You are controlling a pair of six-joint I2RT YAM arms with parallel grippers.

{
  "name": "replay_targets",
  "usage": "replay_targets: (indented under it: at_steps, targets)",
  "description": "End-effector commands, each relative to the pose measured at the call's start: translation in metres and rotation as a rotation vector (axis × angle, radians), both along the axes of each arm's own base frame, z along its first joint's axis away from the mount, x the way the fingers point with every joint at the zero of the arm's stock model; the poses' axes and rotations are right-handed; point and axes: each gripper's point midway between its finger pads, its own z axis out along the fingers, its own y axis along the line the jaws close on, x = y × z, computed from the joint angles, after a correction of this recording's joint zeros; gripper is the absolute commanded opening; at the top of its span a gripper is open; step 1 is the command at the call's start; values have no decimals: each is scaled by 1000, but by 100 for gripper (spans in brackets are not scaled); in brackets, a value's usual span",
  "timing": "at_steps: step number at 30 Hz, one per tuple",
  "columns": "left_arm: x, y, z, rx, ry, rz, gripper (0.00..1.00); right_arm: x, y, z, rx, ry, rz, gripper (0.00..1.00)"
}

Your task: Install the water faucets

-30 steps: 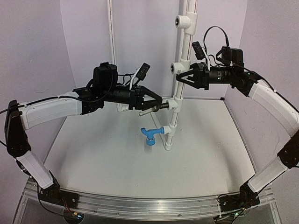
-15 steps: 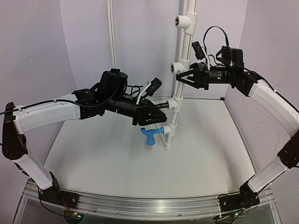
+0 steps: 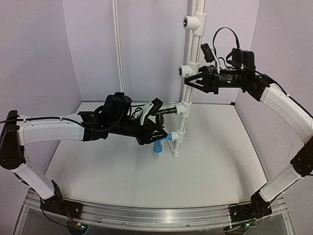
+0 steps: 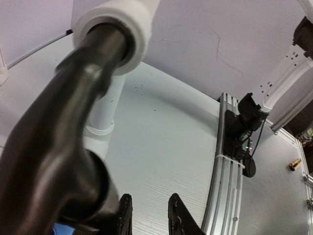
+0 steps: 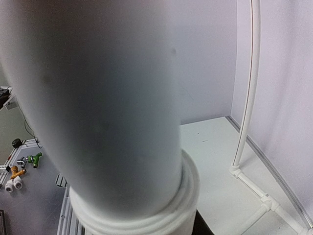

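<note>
A black water faucet (image 3: 166, 111) sticks out of a white tee (image 3: 182, 108) on the upright white pipe (image 3: 194, 49). A blue faucet (image 3: 157, 145) sits in the tee below. My left gripper (image 3: 159, 134) hangs just under the black faucet, right above the blue one. In the left wrist view the black faucet (image 4: 54, 147) fills the left side, plugged into its white socket (image 4: 129, 19). It lies beside my left gripper (image 4: 149, 215), whose jaws stand slightly open over bare table. My right gripper (image 3: 192, 81) is shut around the pipe (image 5: 98, 98) higher up.
Two more tees (image 3: 193, 22) (image 3: 186, 71) sit higher on the pipe. A thin white conduit (image 3: 117, 44) runs up the back wall. The aluminium rail (image 4: 230, 181) edges the near side of the table (image 3: 112, 166). Purple walls close in the left, back and right.
My left arm has swung down from the black faucet's handle to just above the blue faucet. The black faucet stays in its tee. The right arm has not moved.
</note>
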Motion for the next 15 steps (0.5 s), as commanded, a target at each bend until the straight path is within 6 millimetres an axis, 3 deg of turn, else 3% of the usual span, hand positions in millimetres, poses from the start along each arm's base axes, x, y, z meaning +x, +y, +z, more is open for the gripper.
replay_targets:
  at_steps: [1,7,15]
  targets:
    - [30,11,43,-159,-120,188,26,17,-10,-57,-125,251,-117,0]
    - [51,21,45,-244,-159,329,28,17,-10,-56,-125,249,-118,0]
    - [61,30,41,-340,-142,398,28,16,-10,-56,-124,250,-116,0]
